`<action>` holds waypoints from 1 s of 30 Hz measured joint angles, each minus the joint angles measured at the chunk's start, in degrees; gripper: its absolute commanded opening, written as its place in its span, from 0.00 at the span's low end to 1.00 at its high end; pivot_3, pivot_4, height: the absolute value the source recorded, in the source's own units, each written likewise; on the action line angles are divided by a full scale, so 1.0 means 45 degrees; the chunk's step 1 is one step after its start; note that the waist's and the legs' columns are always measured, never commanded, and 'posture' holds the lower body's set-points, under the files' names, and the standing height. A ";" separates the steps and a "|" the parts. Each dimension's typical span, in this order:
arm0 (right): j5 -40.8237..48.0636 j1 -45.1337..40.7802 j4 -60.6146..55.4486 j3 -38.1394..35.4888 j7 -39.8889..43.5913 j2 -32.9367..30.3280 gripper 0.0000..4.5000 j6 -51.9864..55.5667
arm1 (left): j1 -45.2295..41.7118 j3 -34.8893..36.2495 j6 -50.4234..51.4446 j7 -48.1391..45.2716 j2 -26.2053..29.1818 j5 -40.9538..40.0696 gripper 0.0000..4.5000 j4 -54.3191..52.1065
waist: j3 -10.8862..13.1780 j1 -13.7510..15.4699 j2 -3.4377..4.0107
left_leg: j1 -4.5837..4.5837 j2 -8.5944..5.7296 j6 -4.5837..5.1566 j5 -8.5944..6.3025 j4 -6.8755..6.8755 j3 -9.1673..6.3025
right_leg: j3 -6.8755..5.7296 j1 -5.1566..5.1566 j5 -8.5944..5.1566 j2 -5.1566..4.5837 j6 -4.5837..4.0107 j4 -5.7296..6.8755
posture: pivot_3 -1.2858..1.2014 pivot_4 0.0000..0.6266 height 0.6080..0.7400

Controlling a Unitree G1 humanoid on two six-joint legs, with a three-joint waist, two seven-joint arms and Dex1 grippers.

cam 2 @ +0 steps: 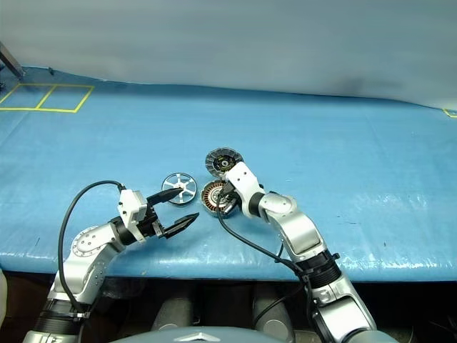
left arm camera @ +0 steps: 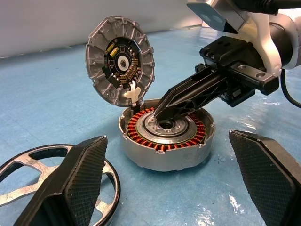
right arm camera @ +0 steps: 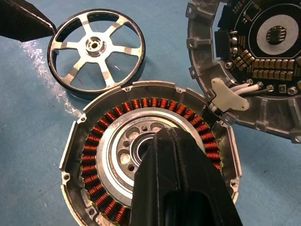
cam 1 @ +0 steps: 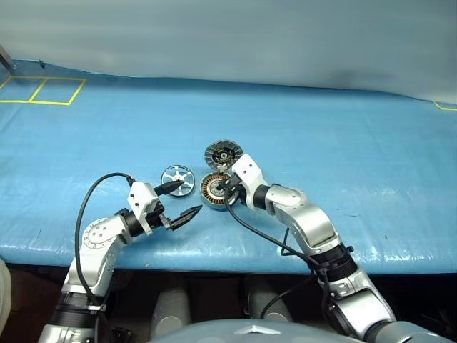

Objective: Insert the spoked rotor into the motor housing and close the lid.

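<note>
The motor housing [cam 1: 208, 191] sits on the blue table with its copper windings [right arm camera: 94, 155] showing. Its lid [cam 1: 223, 153] stands swung open at the far edge, still joined to the housing [left arm camera: 167, 141], with the dark inner face [left arm camera: 120, 59] towards me. The spoked rotor [cam 1: 177, 179] lies flat just left of the housing. My right gripper [cam 1: 226, 187] is shut, holds nothing, and its tips [right arm camera: 162, 136] rest at the housing's central hub. My left gripper [cam 1: 190, 198] is open near the rotor's near side, with one finger [left arm camera: 80, 183] partly covering the rotor [left arm camera: 23, 174].
The blue cover reaches to the table's front edge [cam 1: 214, 261] just behind my arms. Yellow tape squares [cam 1: 43, 91] mark the far left corner. A black cable [cam 1: 260, 232] trails from my right wrist across the table.
</note>
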 measured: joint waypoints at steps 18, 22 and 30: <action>-0.0057 0.0097 0.0021 0.0005 -0.0060 0.0126 0.01 -0.0033 | 0.0000 -0.0007 0.0001 0.0021 -0.0005 0.0030 1.00 0.0000 | -0.0001 -0.0003 0.0000 | 0.0004 0.0001 0.0000 0.0000 -0.0003 0.0000 | 0.0000 0.0002 0.0000 0.0000 0.0000 0.0000 | 0.52 0.24 1.00; -0.0054 0.0131 -0.0043 0.0010 -0.0046 0.0103 0.01 -0.0031 | -0.0001 -0.0004 0.0012 0.0048 -0.0005 0.0029 1.00 0.0000 | 0.0000 -0.0004 0.0000 | 0.0004 0.0000 0.0000 0.0000 -0.0003 0.0000 | 0.0000 0.0002 0.0000 0.0000 0.0000 0.0000 | 0.52 0.24 1.00; 0.0210 0.0217 -0.1167 -0.0072 0.0064 0.0074 0.01 0.0078 | -0.0003 0.0085 0.0165 0.0348 0.0005 -0.0060 1.00 -0.0002 | 0.0001 -0.0004 0.0001 | 0.0000 0.0001 0.0000 0.0000 -0.0005 -0.0001 | -0.0001 -0.0002 -0.0001 0.0001 0.0001 0.0000 | 0.52 0.24 1.00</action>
